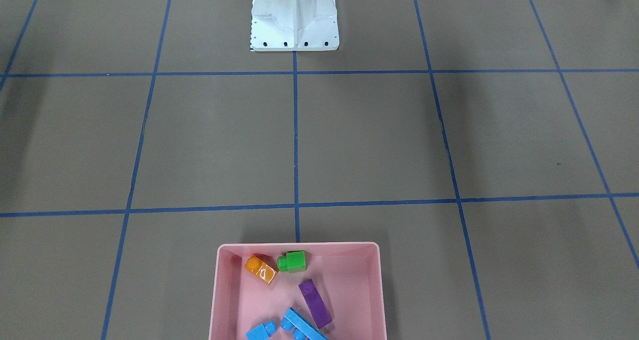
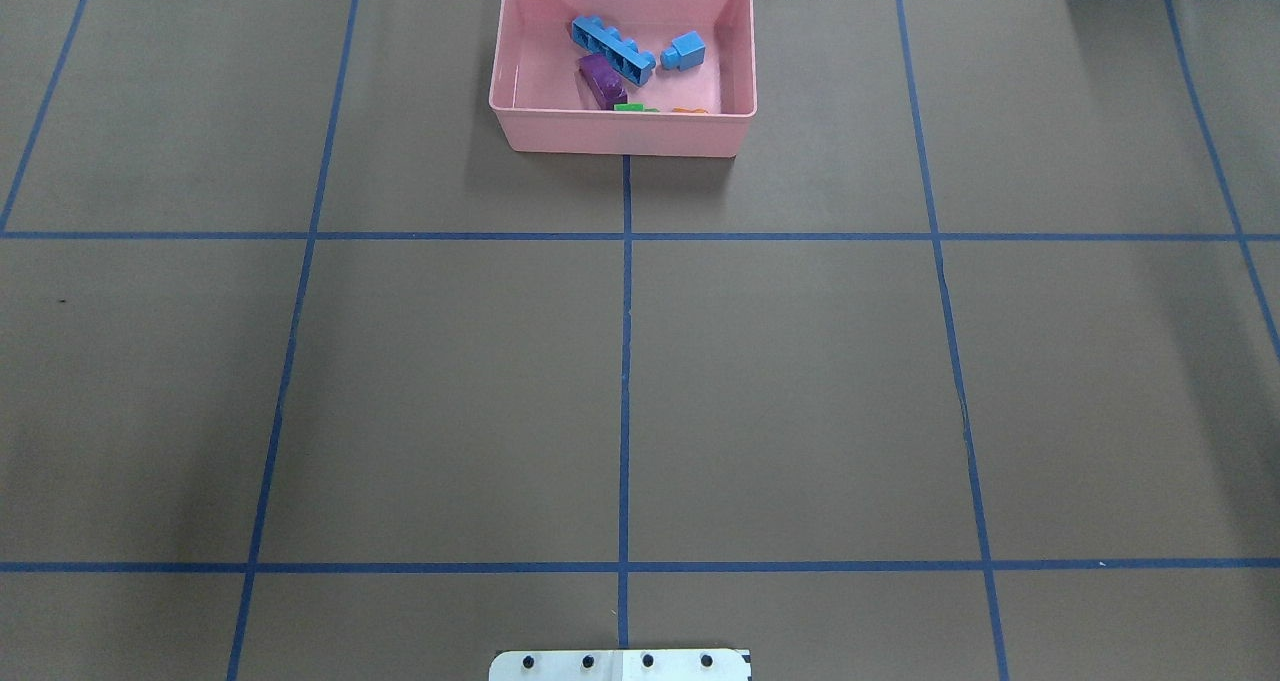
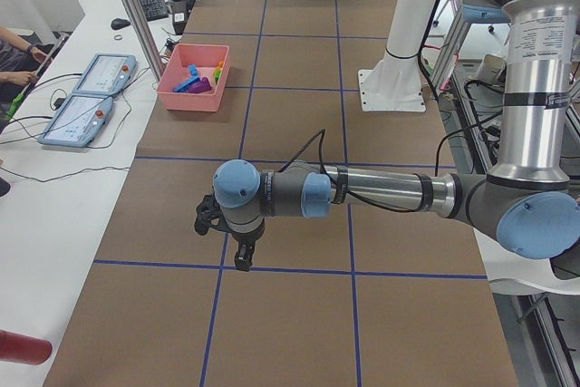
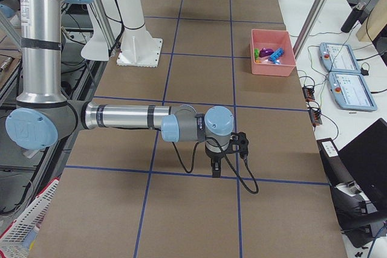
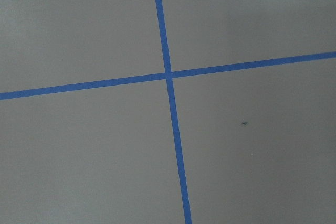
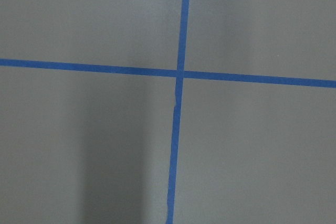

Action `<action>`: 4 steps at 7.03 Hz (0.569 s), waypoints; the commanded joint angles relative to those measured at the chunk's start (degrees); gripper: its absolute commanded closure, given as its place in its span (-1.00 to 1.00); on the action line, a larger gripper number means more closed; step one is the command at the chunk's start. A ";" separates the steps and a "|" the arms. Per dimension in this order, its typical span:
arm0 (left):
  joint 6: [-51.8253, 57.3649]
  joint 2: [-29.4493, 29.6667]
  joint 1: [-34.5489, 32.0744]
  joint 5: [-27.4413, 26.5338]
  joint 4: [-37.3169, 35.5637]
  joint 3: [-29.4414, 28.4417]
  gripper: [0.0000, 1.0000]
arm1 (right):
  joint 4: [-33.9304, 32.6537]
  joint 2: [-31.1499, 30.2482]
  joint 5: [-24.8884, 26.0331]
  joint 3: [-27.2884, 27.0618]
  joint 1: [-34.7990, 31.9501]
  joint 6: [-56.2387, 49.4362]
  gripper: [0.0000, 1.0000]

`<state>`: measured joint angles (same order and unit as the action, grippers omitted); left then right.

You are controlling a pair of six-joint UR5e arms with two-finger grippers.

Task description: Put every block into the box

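The pink box (image 1: 219, 280) stands at the table's far edge from the robot, on the centre line. All five blocks lie in it: orange (image 1: 261, 269), green (image 1: 292, 261), long purple (image 1: 315, 303), small blue (image 1: 261, 331) and long blue (image 1: 302, 326). In the overhead view the box (image 2: 620, 133) hides most of the green and orange blocks behind its near wall. My left gripper (image 3: 243, 260) and right gripper (image 4: 216, 170) show only in the side views, high over bare table, far from the box. I cannot tell whether they are open or shut. Both wrist views show only tape lines.
The white robot base (image 1: 294, 20) stands at the table's robot side. Blue tape (image 2: 625, 401) marks a grid on the brown table. Operator consoles (image 3: 91, 97) and a person's arm (image 3: 14, 52) are beyond the box side. A white basket (image 4: 24, 228) sits by the floor.
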<state>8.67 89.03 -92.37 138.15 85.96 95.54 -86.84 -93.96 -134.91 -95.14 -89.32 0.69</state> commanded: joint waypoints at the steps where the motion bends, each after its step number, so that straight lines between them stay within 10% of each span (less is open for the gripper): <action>1: -0.67 0.09 0.00 -0.25 0.00 0.00 -1.00 | 0.00 0.09 0.00 0.05 0.02 0.02 -1.00; 4: -1.20 0.18 0.00 -0.25 -0.09 0.00 -1.00 | 0.00 0.09 0.00 0.04 -0.06 0.02 -1.00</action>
<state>7.62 89.18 -92.37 137.90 85.90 95.54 -86.84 -93.87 -134.91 -95.12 -89.31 0.70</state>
